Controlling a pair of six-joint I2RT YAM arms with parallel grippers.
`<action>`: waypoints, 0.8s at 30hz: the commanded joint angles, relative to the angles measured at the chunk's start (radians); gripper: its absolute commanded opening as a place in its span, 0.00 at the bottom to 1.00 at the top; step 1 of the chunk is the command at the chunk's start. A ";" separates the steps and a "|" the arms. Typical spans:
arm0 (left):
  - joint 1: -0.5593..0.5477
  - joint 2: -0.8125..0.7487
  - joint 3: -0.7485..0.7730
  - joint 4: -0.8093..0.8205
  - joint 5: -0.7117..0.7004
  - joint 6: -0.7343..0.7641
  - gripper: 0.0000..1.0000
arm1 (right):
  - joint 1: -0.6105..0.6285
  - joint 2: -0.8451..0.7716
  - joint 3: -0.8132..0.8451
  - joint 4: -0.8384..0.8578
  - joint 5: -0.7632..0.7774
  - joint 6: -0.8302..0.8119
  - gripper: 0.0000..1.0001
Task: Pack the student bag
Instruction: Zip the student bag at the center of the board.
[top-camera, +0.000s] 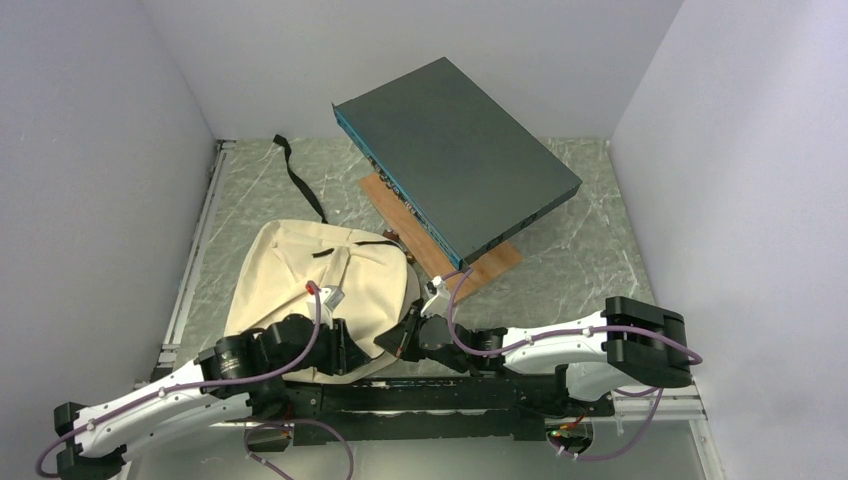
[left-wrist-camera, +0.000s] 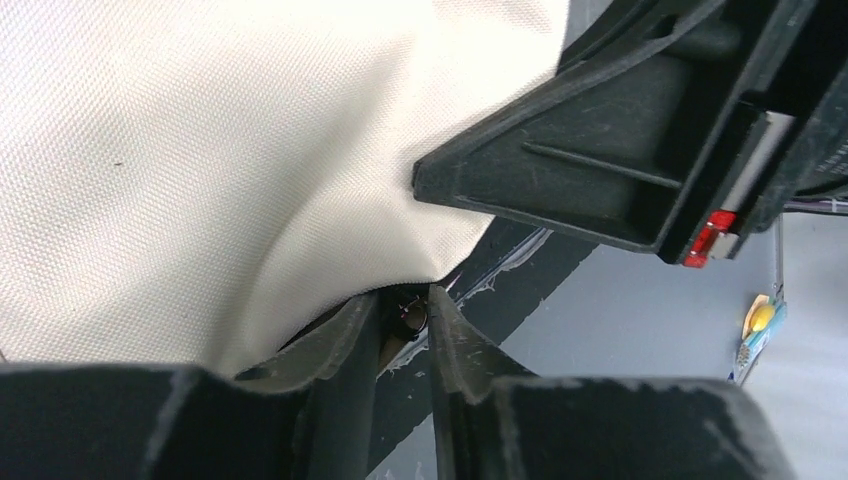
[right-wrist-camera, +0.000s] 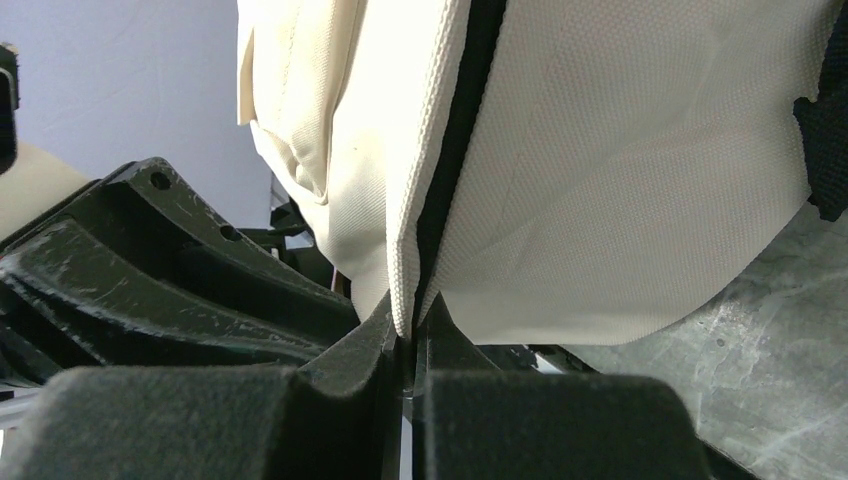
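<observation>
The student bag (top-camera: 300, 265), cream canvas, lies flat at the left-centre of the table. Both grippers are at its near edge. My left gripper (top-camera: 345, 350) is nearly shut on a small dark zipper pull (left-wrist-camera: 410, 318) under the bag's cream fabric (left-wrist-camera: 200, 150). My right gripper (top-camera: 398, 338) is shut on the bag's cream edge (right-wrist-camera: 400, 290), beside the black zipper line (right-wrist-camera: 450, 150). The right gripper's black body also shows in the left wrist view (left-wrist-camera: 600, 170), close to the left fingers.
A big dark grey flat box (top-camera: 460, 160) rests tilted on a wooden board (top-camera: 490, 265) behind the bag. A black strap (top-camera: 300, 180) trails from the bag toward the back left. White walls enclose the marbled table (top-camera: 590, 260).
</observation>
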 joint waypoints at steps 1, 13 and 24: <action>-0.001 0.039 0.045 0.065 -0.001 -0.003 0.24 | 0.013 -0.007 0.005 0.068 -0.062 -0.022 0.00; -0.001 -0.045 0.060 -0.108 -0.119 -0.071 0.00 | 0.006 -0.070 -0.051 -0.004 0.031 0.034 0.00; -0.001 -0.060 0.090 -0.322 -0.217 -0.161 0.00 | -0.121 -0.218 -0.226 0.105 0.029 0.010 0.00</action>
